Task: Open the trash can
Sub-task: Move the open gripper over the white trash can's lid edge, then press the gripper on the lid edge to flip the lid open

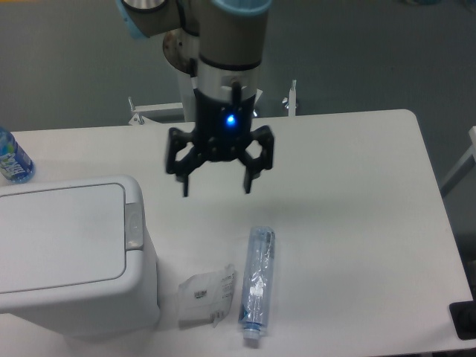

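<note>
The trash can (67, 253) is a large boxy white bin at the left front of the table, with its flat lid down. Its small grey push-button latch (134, 227) sits on the right edge of the lid. My gripper (217, 186) hangs above the table to the right of the can and further back. Its two black fingers are spread open and hold nothing. A blue light glows on its body.
A clear plastic bottle (256, 284) lies on the white table (357, 223) below the gripper. A crumpled clear wrapper (207, 296) lies next to the bottle. Another blue-labelled bottle (11, 160) stands at the left edge.
</note>
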Available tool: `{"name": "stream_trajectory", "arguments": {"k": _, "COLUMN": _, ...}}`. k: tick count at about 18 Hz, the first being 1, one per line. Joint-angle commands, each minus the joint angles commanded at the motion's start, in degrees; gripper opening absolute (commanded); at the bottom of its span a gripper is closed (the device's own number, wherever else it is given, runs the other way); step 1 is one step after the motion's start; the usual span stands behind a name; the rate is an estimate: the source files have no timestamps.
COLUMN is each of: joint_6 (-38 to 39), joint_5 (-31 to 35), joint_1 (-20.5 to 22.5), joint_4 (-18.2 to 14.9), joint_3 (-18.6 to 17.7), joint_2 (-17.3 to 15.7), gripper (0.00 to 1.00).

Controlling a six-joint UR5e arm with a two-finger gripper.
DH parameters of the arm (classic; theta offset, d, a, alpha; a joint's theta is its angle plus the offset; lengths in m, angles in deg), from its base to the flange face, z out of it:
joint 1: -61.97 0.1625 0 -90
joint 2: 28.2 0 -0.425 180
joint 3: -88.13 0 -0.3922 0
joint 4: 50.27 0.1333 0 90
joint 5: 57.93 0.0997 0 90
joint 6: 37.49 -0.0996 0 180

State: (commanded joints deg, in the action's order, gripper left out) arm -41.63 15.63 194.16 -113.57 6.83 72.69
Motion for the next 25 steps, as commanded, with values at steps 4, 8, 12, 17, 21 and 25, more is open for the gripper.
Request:
{"name": "stream_trajectory", "arguments": {"k": 4, "joint_6": 0.9, "joint_5": 0.1, "joint_1": -1.9, "joint_4": 2.0, "joint_3": 0.0, "joint_2": 1.4, "gripper": 1.0}}
{"name": "stream_trajectory", "arguments": {"k": 8, "joint_6": 0.6, "joint_5": 0.4, "joint_1": -3.3, "joint_4": 2.0, "joint_3": 0.0, "joint_2": 2.3, "gripper": 1.0}}
{"name": "stream_trajectory", "arguments": {"k": 12, "joint_6": 0.2, "joint_5": 0.5, "joint_1": -3.3, "joint_4": 2.2, "joint_3": -0.1, "joint_2": 2.4, "gripper": 1.0}}
{"name": "stream_trajectory", "arguments": {"k": 17, "joint_6": 0.2, "joint_5": 0.6, "joint_1": -3.3, "joint_4": 2.6, "joint_3": -0.2, "joint_2": 2.8, "gripper": 1.0}}
{"name": "stream_trajectory", "arguments": {"k": 21, "joint_6": 0.2, "joint_5": 0.6, "joint_1": -3.3, "joint_4": 2.8, "joint_3": -0.2, "joint_2": 3.2, "gripper": 1.0}}
{"name": "stream_trajectory", "arguments": {"k": 25, "joint_6": 0.2, "joint_5": 0.6, "joint_1": -3.3, "joint_4": 2.8, "joint_3": -0.4, "joint_2": 3.5, "gripper": 1.0}}
